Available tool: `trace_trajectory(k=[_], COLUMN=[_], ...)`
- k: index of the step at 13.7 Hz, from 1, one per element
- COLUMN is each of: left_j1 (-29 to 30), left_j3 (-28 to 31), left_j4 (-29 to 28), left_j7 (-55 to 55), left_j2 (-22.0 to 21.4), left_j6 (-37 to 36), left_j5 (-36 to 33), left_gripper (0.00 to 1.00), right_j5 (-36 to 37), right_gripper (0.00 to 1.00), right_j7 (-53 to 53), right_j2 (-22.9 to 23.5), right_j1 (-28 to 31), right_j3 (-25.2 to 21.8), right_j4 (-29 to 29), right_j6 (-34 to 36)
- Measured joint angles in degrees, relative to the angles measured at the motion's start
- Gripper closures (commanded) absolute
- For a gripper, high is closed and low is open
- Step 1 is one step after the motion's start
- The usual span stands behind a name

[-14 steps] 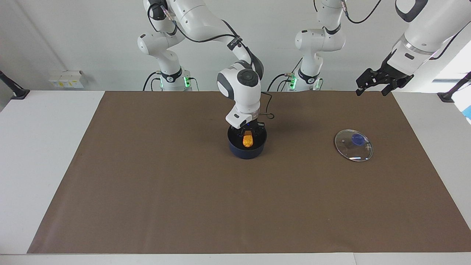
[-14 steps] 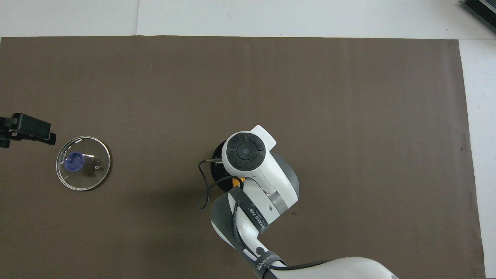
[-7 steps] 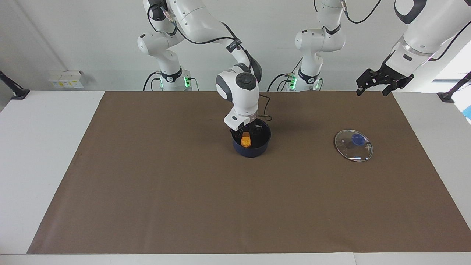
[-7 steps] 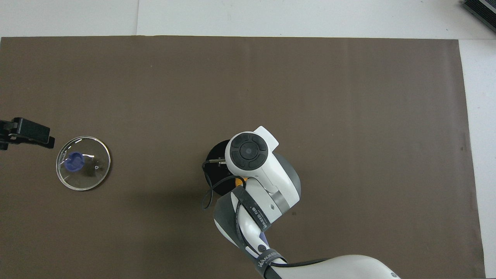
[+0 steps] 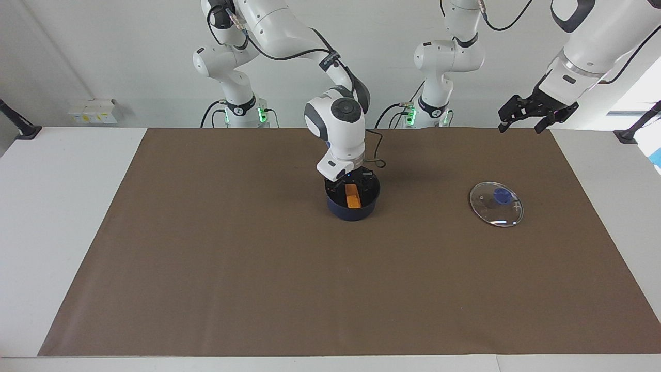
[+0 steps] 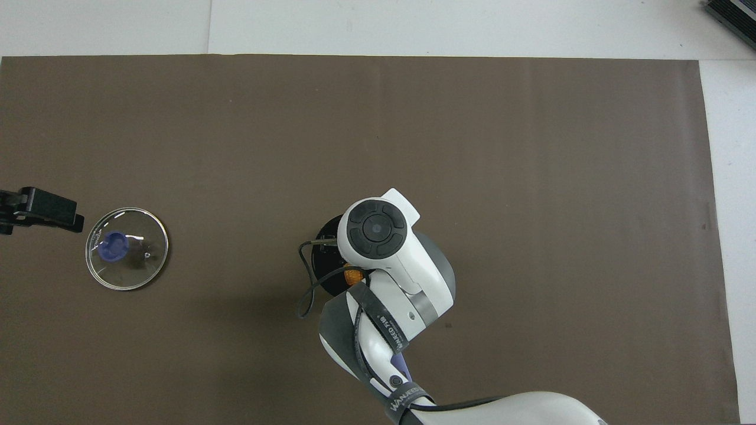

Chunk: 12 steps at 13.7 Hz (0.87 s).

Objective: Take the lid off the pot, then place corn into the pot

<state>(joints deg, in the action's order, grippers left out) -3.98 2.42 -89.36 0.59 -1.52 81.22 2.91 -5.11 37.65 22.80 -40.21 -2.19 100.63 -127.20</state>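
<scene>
Navy-blue round saucepan [image 5: 353, 205] sits mid-worktop on the brown mat [image 5: 258, 258]; the right gripper [image 5: 351, 182] hangs over it, jaws spread. Left gripper [image 5: 524, 116] waits open. Glass lid [image 5: 496, 203] lies beside. Orange bumpy corn cob [image 5: 352, 196] rests inside the saucepan.

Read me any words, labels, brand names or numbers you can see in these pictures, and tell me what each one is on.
"WANEED FIB", roughly: black strap round the right arm's forearm, overhead view; the last letters are unclear.
"WANEED", partly cut off: second black strap lower on that arm.
Labels on the white boxes at the wall: too small to read.
No readable text on the pot, the corn or the lid.
</scene>
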Motion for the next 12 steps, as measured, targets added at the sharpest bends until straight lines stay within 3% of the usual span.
trace_trajectory(k=[2,5,8,12], left_j1=[0.00,0.00,0.06,0.22], left_j3=[0.00,0.00,0.33,0.66], left_j4=[-0.05,-0.08,-0.08,-0.08], left_j7=[0.01,0.00,0.00,0.00], left_j2=[0.00,-0.04,-0.07,-0.07], left_j6=[0.05,0.07,0.12,0.13], left_j5=[0.00,0.00,0.00,0.00], left_gripper=[0.00,0.00,0.00,0.00], right_j5=[0.00,0.17,0.56,0.66], right_gripper=[0.00,0.00,0.00,0.00], right_j7=[-0.01,-0.81,-8.11,-19.99], right_j2=[-1.23,-7.06,-14.31,-20.30], right_j1=[0.19,2.88,9.56,18.97], right_j3=[-0.41,-1.25,-1.43,-1.50], right_j4=[-0.80,-1.66,-1.74,-1.74], right_j6=[1.46,6.50,12.66,18.96])
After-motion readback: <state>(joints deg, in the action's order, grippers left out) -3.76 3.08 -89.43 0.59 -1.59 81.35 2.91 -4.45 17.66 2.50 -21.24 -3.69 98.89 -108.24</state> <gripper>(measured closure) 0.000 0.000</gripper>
